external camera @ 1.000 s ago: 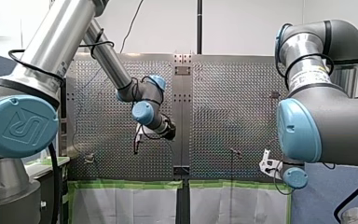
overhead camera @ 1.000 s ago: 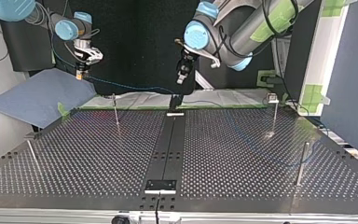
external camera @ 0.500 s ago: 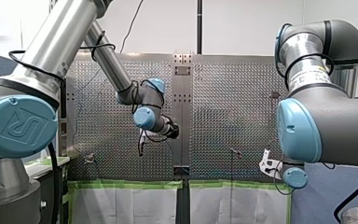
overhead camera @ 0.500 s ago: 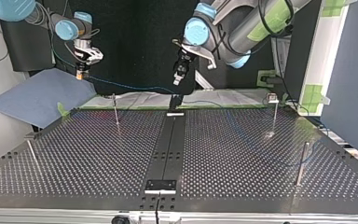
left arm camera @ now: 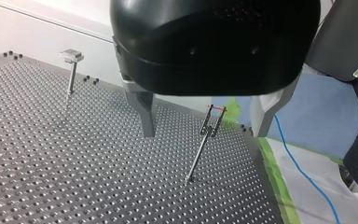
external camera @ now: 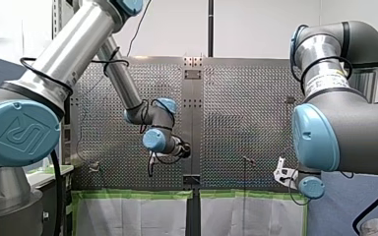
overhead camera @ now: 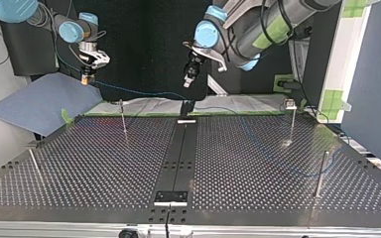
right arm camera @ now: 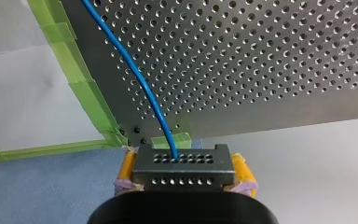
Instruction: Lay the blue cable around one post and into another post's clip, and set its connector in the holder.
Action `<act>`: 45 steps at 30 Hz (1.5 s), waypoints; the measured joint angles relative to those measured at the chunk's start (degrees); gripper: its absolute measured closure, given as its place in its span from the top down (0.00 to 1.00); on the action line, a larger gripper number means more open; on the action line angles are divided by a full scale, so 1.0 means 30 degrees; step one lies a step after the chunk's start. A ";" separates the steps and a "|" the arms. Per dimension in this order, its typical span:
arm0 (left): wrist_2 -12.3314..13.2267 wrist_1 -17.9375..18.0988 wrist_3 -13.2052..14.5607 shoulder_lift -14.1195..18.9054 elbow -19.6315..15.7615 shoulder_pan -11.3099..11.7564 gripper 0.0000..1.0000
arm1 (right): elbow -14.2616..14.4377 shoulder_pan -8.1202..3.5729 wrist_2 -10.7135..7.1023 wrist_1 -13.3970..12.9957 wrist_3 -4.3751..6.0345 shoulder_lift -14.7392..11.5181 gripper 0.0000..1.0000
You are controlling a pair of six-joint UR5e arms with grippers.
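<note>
Yellow-padded right gripper (right arm camera: 183,176) clamping connector (right arm camera: 182,164), blue cable (right arm camera: 140,80) leaving view, left gripper (left arm camera: 203,134) spread wide, empty.

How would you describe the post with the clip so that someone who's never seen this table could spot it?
Take the perforated table in the top view and follow its far edge left from the dark middle strip, towards the blue mat: a thin post stands there. Its top splits into a small fork, while the neighbouring post wears a flat cap.
</note>
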 joint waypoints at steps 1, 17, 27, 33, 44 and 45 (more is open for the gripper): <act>0.0006 0.0137 -0.0003 -0.0141 0.0054 -0.0015 1.00 | -0.0001 0.0000 0.0000 -0.0002 0.0006 0.0000 0.00; 0.0027 0.2920 -0.0113 -0.2913 0.1969 -0.0523 1.00 | -0.0002 -0.0010 -0.0028 -0.0027 0.0020 0.0000 0.00; -0.0009 0.4471 -0.0120 -0.4675 0.2943 -0.0909 1.00 | -0.0098 0.0024 -0.0056 0.0049 -0.0038 -0.0002 0.00; -0.0178 0.4529 -0.0130 -0.5703 0.3125 -0.0962 1.00 | -0.0148 0.0020 -0.0059 0.0057 -0.0051 -0.0003 0.00; -0.0159 0.4460 -0.0123 -0.6638 0.3472 -0.1019 1.00 | -0.0157 0.0030 -0.0058 0.0058 -0.0055 -0.0001 0.00; -0.0137 0.4440 -0.0125 -0.6663 0.3528 -0.1038 1.00 | -0.0158 0.0032 -0.0059 0.0058 -0.0055 -0.0001 0.00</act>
